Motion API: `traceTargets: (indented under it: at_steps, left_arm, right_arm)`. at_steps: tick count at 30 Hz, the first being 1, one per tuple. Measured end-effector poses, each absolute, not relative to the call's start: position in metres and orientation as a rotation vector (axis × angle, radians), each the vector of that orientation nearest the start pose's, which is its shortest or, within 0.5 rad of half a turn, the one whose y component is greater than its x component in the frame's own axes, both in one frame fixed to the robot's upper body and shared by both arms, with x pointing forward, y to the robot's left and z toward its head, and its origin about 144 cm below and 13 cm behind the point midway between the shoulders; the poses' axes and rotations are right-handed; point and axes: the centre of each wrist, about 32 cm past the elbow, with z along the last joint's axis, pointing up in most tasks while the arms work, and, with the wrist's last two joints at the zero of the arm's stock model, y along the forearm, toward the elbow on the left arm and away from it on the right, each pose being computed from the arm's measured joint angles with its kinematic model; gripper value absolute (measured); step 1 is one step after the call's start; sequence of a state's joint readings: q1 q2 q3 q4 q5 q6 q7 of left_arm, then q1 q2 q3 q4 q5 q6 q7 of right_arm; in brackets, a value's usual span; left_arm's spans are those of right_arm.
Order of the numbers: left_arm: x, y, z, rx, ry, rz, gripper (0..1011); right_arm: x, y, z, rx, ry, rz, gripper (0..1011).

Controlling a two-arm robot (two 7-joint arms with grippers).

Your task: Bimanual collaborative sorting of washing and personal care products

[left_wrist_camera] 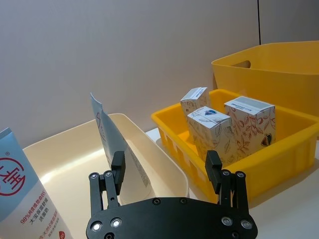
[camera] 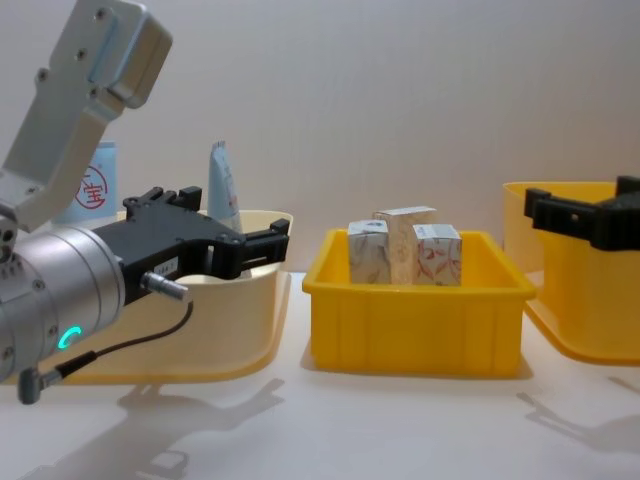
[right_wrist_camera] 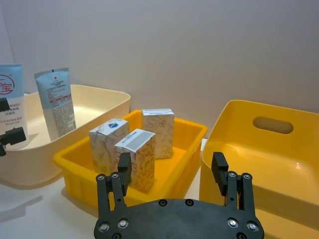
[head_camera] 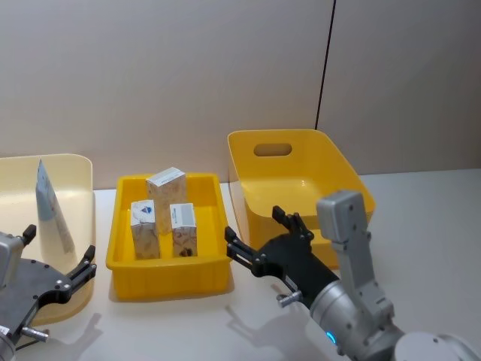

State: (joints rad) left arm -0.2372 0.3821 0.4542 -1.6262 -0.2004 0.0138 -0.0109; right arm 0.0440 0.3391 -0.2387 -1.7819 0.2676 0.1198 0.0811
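Three marbled cartons (head_camera: 164, 214) stand upright in the low yellow bin (head_camera: 169, 280); the right wrist view has them as cartons (right_wrist_camera: 137, 155). Two pale-blue tubes stand in the cream tray (head_camera: 79, 177): one tube (left_wrist_camera: 118, 149) near the tray's right side, and a tube with a round red logo (left_wrist_camera: 22, 191) further left. My left gripper (head_camera: 60, 245) hovers open over the tray's near right corner, holding nothing. In front of the gap between the two yellow bins, my right gripper (head_camera: 254, 224) is open and holds nothing.
A tall yellow bin with a handle slot (head_camera: 301, 177) stands to the right of the low bin, nothing showing inside it. A grey wall runs close behind all three containers. Bare white table (head_camera: 421, 203) lies to the right and in front.
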Motion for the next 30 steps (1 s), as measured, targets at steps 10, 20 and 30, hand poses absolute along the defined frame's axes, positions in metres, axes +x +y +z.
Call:
traceTargets:
  at_steps: [10,20,30]
  left_arm:
    - [0.492,0.198,1.204,0.061,-0.268,1.124,1002]
    - [0.492,0.198,1.204,0.061,-0.268,1.124,1002]
    - [0.492,0.198,1.204,0.061,-0.268,1.124,1002]
  right_arm:
    - [0.469,-0.223,1.230,-0.081,-0.052,-1.160,1001]
    - [0.485,-0.208,1.245,-0.181,0.024,-1.135,1001]
    - [0.500,-0.195,1.247,-0.230,0.069,-1.165,1001]
